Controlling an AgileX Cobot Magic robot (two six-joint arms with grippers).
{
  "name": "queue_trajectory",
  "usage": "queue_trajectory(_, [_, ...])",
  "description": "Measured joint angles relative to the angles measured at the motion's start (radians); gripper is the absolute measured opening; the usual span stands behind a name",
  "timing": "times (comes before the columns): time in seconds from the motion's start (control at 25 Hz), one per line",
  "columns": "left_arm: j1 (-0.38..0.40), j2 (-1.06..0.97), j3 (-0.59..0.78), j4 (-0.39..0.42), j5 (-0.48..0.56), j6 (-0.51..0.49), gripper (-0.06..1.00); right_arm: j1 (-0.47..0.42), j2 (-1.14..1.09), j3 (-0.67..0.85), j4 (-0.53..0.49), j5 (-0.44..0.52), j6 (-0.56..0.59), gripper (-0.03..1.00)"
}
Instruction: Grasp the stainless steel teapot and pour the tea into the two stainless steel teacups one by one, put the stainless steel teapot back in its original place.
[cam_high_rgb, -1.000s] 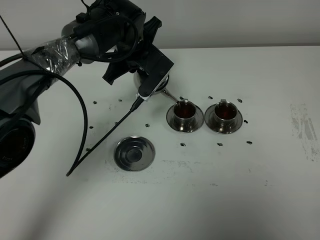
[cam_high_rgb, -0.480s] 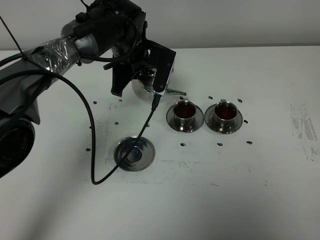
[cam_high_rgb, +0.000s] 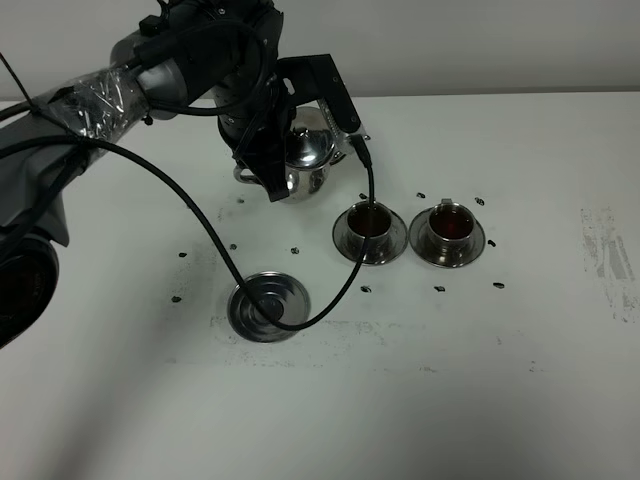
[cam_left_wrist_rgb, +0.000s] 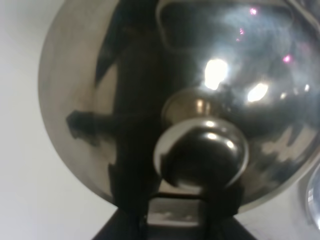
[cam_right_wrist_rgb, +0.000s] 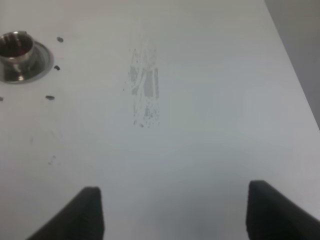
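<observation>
My left gripper (cam_high_rgb: 268, 168) is shut on the stainless steel teapot (cam_high_rgb: 308, 150) and holds it about upright, behind and left of the cups. The grip point is hidden by the wrist. In the left wrist view the teapot's lid and knob (cam_left_wrist_rgb: 202, 156) fill the picture. The two stainless steel teacups, the left one (cam_high_rgb: 371, 222) and the right one (cam_high_rgb: 448, 224), stand on their saucers, and both hold dark reddish-brown tea (cam_high_rgb: 371, 217). The empty round steel saucer (cam_high_rgb: 266, 306) lies in front, left of the cups. My right gripper (cam_right_wrist_rgb: 175, 215) is open and empty over bare table, with the right cup (cam_right_wrist_rgb: 15, 49) at the edge of its view.
A black cable (cam_high_rgb: 345, 280) hangs from the left arm and loops over the empty saucer, in front of the left cup. Small dark marks (cam_high_rgb: 366, 289) dot the white table around the cups. A grey scuffed patch (cam_high_rgb: 608, 258) lies at the right.
The teapot has tipped back from leaning its spout over the left cup to about upright, and moved back and left. The wrist has turned and the cable has swung towards the cups.
</observation>
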Motion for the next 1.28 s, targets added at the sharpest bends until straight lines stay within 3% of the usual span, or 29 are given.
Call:
queue_trajectory(0.16, [0.009,0.000,0.012,-0.014,-0.001,-0.081,0.18,0.000,0.000,0.000,0.000,0.000,0.000,0.58])
queue_trajectory(0.44, [0.027,0.004,0.065,-0.037,-0.038,-0.137,0.18,0.000,0.000,0.000,0.000,0.000,0.000,0.58])
queue_trajectory(0.76, [0.045,0.008,0.122,-0.050,-0.097,-0.156,0.18,0.000,0.000,0.000,0.000,0.000,0.000,0.58])
queue_trajectory(1.28, [0.046,-0.001,0.123,-0.097,-0.070,-0.202,0.18,0.000,0.000,0.000,0.000,0.000,0.000,0.58])
